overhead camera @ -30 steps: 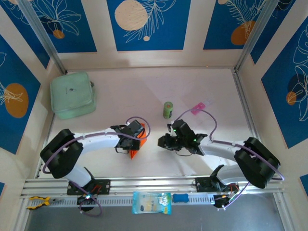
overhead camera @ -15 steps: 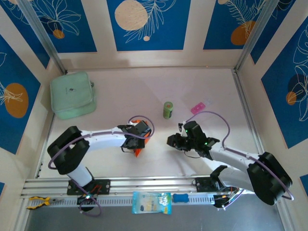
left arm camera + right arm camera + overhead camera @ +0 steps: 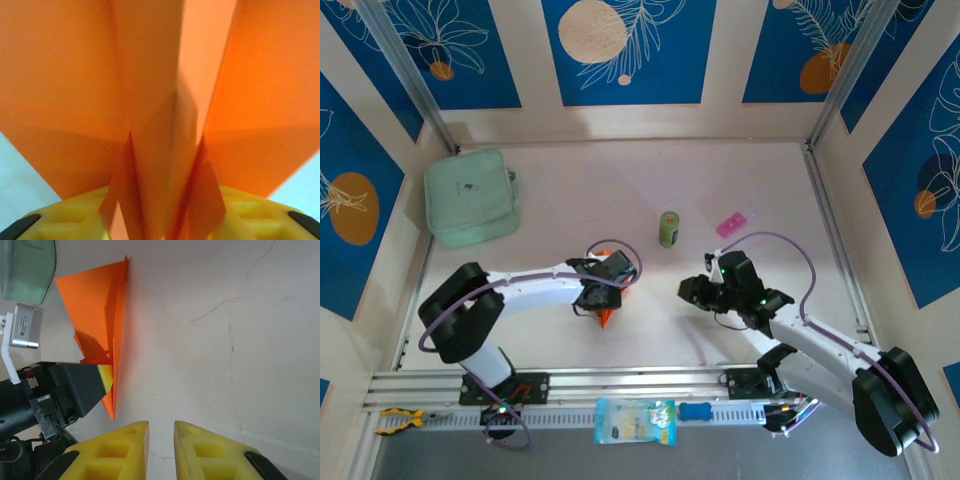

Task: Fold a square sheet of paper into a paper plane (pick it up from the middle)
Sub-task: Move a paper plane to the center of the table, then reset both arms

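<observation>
The left gripper [image 3: 596, 298] has the plane's [image 3: 160, 100] centre fold standing between its fingers [image 3: 70, 220], which sit apart on either side. I cannot tell whether they pinch it or merely flank it. The wings fan out just ahead of them. The right gripper [image 3: 161, 427] is empty, with a narrow gap between its fingers. The plane lies ahead and to its left, apart. The folding looks done, so this is likely the release: open evenly, then back straight off so neither finger drags the fold.
</observation>
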You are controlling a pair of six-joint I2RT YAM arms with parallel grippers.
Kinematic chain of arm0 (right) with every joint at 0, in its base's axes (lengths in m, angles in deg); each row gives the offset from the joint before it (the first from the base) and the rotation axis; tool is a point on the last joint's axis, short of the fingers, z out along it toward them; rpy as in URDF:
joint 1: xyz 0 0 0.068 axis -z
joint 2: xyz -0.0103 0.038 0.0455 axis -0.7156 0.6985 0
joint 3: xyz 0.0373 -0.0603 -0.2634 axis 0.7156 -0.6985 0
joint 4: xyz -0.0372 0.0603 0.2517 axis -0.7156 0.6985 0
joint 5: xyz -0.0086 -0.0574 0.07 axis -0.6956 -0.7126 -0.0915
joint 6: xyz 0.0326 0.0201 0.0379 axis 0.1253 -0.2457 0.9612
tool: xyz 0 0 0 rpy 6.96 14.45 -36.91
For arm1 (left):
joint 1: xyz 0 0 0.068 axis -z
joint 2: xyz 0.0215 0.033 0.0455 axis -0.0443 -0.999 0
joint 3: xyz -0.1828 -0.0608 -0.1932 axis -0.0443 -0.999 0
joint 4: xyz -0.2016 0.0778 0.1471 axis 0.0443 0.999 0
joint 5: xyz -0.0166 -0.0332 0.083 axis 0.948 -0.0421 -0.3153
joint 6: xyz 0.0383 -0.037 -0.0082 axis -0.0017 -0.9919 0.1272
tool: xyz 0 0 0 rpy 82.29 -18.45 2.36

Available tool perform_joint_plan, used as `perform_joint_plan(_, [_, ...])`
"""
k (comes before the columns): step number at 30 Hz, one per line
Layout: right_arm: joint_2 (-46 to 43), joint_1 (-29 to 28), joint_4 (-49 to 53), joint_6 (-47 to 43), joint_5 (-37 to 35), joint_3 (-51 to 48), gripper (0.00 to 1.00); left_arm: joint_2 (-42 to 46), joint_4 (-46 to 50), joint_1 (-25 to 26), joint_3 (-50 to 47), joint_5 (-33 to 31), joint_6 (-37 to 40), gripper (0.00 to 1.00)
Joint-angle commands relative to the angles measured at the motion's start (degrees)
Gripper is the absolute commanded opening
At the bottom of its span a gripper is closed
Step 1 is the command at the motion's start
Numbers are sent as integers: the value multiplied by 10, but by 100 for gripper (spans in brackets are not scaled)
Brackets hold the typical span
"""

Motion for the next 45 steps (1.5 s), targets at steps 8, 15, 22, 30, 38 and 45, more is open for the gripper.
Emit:
perform_joint_plan(8, [-61,39,105,-41,-4,23,24,65,34,6,7,-25,-16,48])
perform_joint_plan(15, [-91,72,225,-112,-113,95,41,164,45,6,-9,-82,10,55])
perform_joint_plan(22, [-44,115,215,-276,-340,169,70,299,35,-80,-53,-201,176,82])
perform_joint_plan(30, [83,233,-102,-432,-340,79,79,294,-167,-316,-135,-178,369,100])
perform_joint_plan(38, [244,284,-268,-477,-202,88,78,173,-331,-431,-144,-166,481,100])
perform_joint_plan(45, [305,276,-431,-514,-136,61,78,99,-655,-446,-239,-100,571,100])
